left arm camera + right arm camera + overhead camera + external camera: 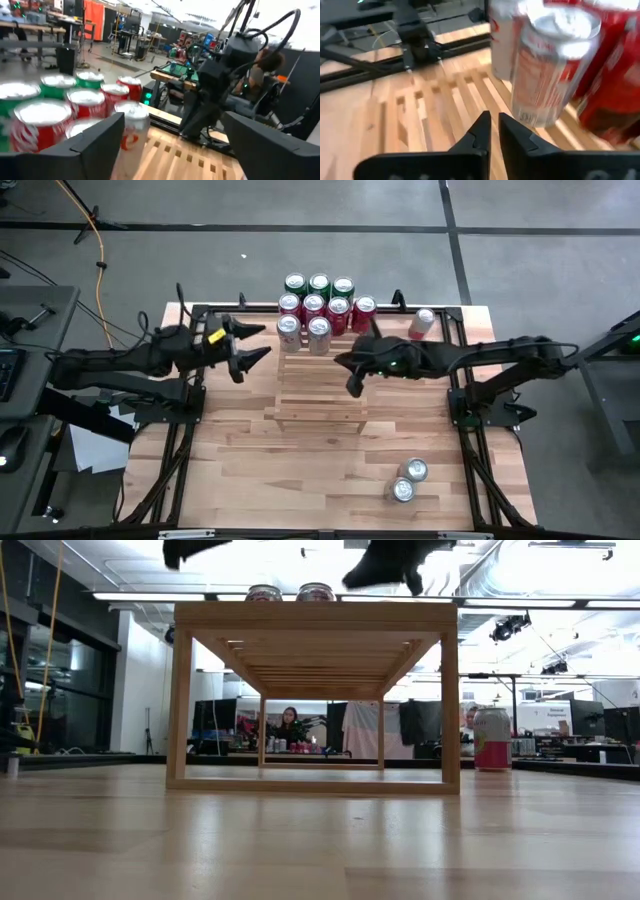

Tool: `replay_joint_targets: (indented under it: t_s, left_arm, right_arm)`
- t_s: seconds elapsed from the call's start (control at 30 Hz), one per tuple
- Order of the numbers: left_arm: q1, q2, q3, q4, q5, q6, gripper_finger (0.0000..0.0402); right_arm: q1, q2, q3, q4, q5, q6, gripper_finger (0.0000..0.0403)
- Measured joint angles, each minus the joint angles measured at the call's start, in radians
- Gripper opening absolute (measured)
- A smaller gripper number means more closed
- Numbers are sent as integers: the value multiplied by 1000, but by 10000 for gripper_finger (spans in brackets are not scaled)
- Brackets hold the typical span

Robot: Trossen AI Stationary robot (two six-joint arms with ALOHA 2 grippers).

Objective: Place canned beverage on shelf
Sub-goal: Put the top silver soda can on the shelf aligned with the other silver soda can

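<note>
The shelf (320, 390), a light wooden slatted rack, stands mid-table. Several red, green and silver cans (318, 305) stand upright in a cluster on its far end. The nearest silver-and-red can (550, 65) stands just ahead of my right gripper (494, 131), which is shut and empty above the slats (352, 383). My left gripper (262, 342) is open and empty, hovering by the shelf's far left corner, facing the cans (75, 107). In the low view the shelf (315, 615) shows from the side, with two can tops (290, 592) above it.
One can (422, 323) stands on the tabletop right of the shelf, also seen in the low view (492, 740). Two more cans (408, 480) stand near the table's front right. Black frame rails (470, 430) run along both table sides. People sit in the room behind.
</note>
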Motion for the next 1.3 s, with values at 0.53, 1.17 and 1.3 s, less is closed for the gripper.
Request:
replay_joint_targets:
  t_s: [0.53, 1.17, 1.3]
  left_arm:
    - [104, -58, -315, 134, 96, -73, 13]
    - [429, -32, -321, 123, 472, 142, 0]
    - [455, 23, -321, 134, 515, 163, 0]
  right_arm:
    - [-52, 89, -65, 168, -47, 75, 1]
    - [-68, 107, -65, 152, -66, -15, 0]
    - [-86, 107, -65, 152, -64, -47, 0]
